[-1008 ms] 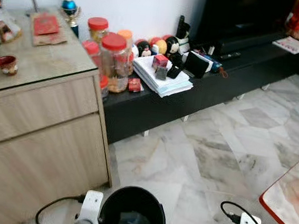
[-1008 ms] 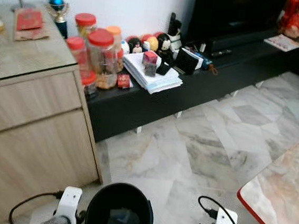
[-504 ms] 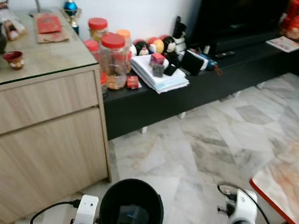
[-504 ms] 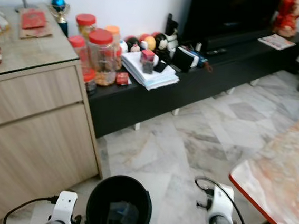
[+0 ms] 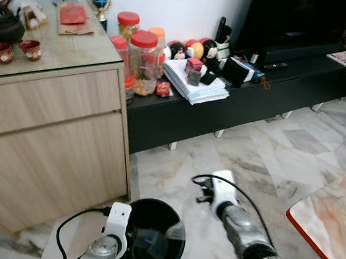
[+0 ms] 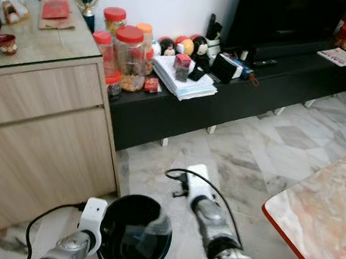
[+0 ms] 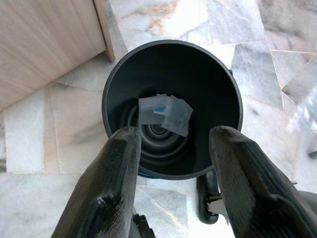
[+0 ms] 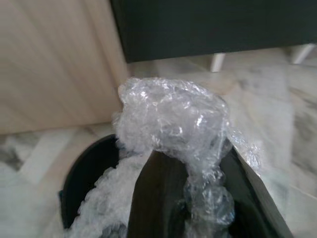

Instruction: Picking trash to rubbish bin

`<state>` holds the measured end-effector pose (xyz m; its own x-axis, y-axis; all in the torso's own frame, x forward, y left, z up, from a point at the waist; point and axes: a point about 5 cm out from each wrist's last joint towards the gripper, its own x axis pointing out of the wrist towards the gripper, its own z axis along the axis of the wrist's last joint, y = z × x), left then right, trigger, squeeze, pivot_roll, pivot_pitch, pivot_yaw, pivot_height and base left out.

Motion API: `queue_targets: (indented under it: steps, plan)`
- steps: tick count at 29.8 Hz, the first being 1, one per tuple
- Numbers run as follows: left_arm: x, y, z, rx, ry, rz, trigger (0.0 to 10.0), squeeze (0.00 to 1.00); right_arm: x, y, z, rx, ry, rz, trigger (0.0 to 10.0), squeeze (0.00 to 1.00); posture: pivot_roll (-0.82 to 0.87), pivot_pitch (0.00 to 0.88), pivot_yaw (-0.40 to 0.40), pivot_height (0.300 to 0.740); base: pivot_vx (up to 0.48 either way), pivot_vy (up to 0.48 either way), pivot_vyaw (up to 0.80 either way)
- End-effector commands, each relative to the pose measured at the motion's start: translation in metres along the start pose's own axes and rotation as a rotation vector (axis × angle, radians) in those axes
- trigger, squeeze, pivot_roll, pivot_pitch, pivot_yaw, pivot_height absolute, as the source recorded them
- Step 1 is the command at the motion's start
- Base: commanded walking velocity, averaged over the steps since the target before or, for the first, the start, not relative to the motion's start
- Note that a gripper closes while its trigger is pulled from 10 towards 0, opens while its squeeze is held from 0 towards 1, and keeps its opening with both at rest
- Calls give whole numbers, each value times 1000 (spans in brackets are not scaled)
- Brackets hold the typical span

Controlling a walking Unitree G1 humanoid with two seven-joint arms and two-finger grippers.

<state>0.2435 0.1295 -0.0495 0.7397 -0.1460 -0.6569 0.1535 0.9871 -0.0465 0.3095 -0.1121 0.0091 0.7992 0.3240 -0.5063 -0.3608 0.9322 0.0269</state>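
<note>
Crumpled clear bubble wrap (image 8: 171, 116) is clamped in the right hand (image 8: 190, 198) above the round black plastic bin (image 7: 171, 106); the left hand (image 7: 171, 163), fingers spread, is held over its rim.

Room setting. Marble-tiled floor (image 5: 269, 151), grey-veined and evenly lit. A light wooden cabinet (image 5: 48, 148) with a glass top stands against the white wall (image 5: 184, 8). Beside it runs a low black TV bench (image 5: 237, 99) carrying red-lidded jars (image 5: 144, 62), a stack of papers (image 5: 195, 86) and small figurines. A table corner (image 5: 329, 224) with a red edge and marbled top enters nearby.
</note>
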Motion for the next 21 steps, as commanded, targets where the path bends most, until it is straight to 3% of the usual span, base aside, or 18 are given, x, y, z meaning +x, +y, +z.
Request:
queue_targets:
  steps: [1,10,21]
  plan:
    - [1,-2,3,-4,-17,-16,10000,0,3,6,7,-33,-1,30,10000,0,-37,69,-102,740,0,0,0]
    - [0,-9,4,8,-55,-96,10000,0,10,37,7,-98,23,78,10000,0,6,88,-123,740,0,0,0]
    - [-1,-18,8,68,-90,-168,10000,0,14,50,15,-87,14,64,10000,0,38,90,-126,740,0,0,0]
